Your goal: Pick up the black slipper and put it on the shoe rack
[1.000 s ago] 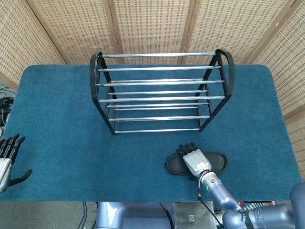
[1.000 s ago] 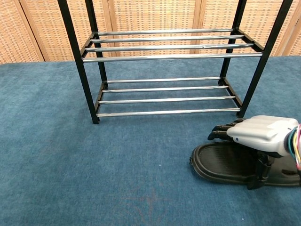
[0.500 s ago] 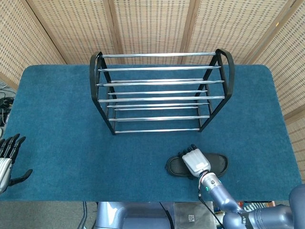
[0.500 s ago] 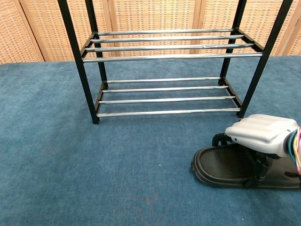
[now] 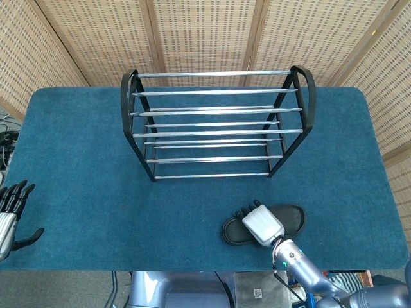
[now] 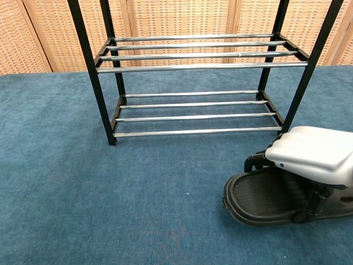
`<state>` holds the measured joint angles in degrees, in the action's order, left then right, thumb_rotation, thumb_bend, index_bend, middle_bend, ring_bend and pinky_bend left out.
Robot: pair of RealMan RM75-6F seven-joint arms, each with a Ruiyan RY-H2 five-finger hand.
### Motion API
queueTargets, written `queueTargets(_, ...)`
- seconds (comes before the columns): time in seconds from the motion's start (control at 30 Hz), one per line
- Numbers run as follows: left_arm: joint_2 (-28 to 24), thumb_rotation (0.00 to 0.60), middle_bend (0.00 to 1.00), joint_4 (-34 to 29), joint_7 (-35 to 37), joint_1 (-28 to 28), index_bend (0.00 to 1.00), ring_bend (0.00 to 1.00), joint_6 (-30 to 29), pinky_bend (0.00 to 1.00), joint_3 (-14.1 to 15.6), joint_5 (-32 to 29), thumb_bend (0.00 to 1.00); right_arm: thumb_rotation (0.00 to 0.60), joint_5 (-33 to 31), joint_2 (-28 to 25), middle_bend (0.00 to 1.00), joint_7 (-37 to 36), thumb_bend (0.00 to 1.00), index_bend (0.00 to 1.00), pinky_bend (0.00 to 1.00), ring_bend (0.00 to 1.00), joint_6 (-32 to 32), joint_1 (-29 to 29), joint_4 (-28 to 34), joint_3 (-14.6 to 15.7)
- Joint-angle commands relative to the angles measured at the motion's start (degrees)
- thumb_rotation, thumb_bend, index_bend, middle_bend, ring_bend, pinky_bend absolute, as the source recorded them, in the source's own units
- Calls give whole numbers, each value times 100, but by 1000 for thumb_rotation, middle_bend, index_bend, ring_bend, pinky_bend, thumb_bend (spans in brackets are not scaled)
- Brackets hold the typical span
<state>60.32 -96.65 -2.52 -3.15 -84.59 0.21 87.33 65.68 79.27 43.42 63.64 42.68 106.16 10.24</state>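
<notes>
The black slipper [image 5: 277, 221] lies on the table in front of the shoe rack [image 5: 215, 122], long axis left-right, and the right hand [image 5: 262, 223] grips it from above, fingers curled over its far edge, thumb at the near edge

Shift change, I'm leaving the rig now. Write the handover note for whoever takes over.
Right hand: on the black slipper, fingers curled over its far edge; a firm grip cannot be confirmed.
Left hand: open, holds nothing, at the table's left edge.
Slipper lies on the blue table, in front of the shoe rack, right of centre.
Done: reach.
Left: secure grip, lift, place on rack.
</notes>
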Motion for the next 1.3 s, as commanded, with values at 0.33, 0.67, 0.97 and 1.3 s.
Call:
queueTargets(0.33,21,600,0,3,-52,-42,0,0,98,0,-34,-111,242,600,3139,-1481,501,-1488,746,449,258,365,-39,136,162,635)
queueTargets(0.67,37,600,0,-20,-134,-124,0,0,288,0,-147,-430,242,600,4596,-2377,501,-2053,799,449,277,365,-153,756,148,452)
queueTargets(0.97,77,600,0,-1,-238,-227,0,0,522,0,-223,-717,242,600,5208,-2943,500,-2502,873,449,325,365,-325,1219,19,19)
queueTargets(1.3,108,600,0,8,-330,-324,0,0,694,0,-283,-923,242,600,5640,-2904,498,-3320,968,453,358,365,-833,2057,-539,-559)
